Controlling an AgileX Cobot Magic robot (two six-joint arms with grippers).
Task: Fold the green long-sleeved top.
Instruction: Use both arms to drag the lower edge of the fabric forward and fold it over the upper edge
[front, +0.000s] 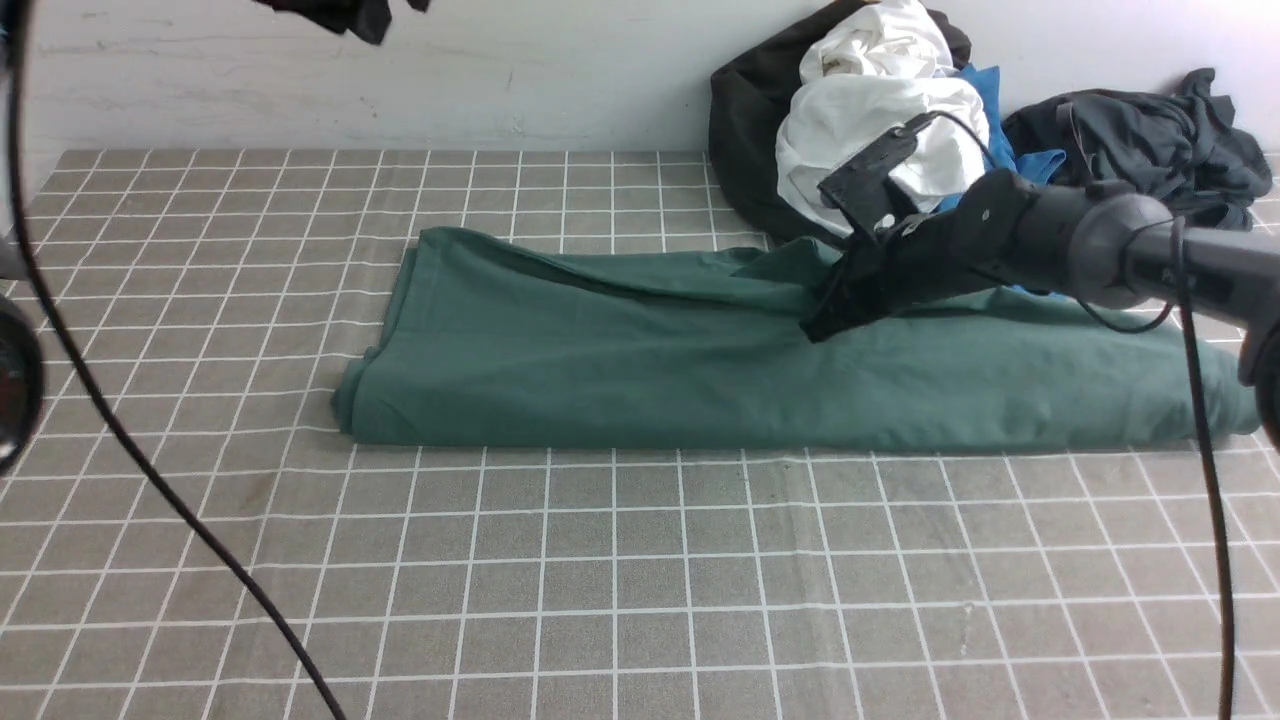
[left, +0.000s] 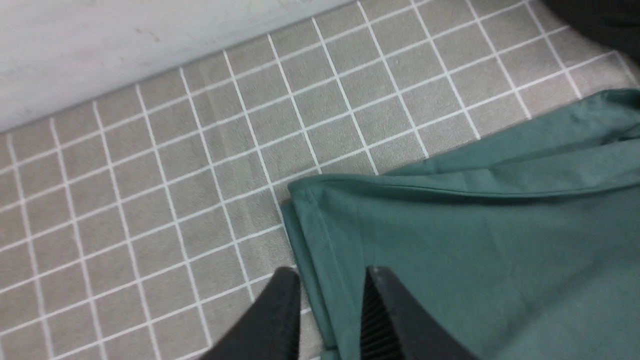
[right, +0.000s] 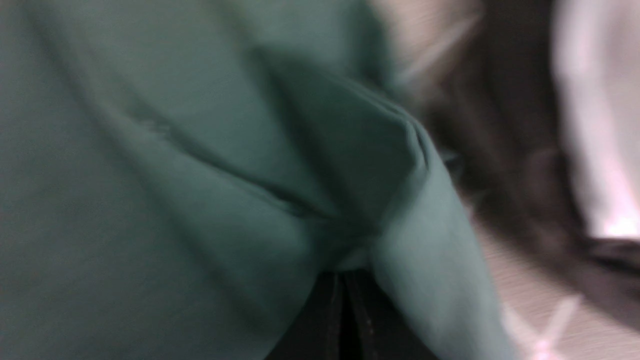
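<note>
A heap of clothes lay just behind the right gripper (front: 822, 325): a black garment (front: 745, 130) with a white garment (front: 880, 110) bundled on it, a bright blue shirt (front: 1040, 165) showing between them, and a dark grey garment (front: 1150, 135) farther out toward the arm's base. The heap touched the far edge of the green long-sleeved top (front: 650, 370), close to the gripper's tips. The top lay under that gripper as a long folded band across the checked tablecloth (front: 600, 580), reaching well out to either side of it.

The right arm stretched low over the band from the right, its wrist tilted down to the cloth. In the blurred right wrist view the fingers were pressed together, and a fold of the green cloth (right: 125, 200) gathered at their tips (right: 345, 280), apparently pinched.

The left gripper (left: 332, 280) hung over the band's corner (left: 475, 240), bare tablecloth on one side of it. Its fingers stood narrowly parted, with nothing caught between them. A black cable (front: 150, 470) looped across the front view's left side.
</note>
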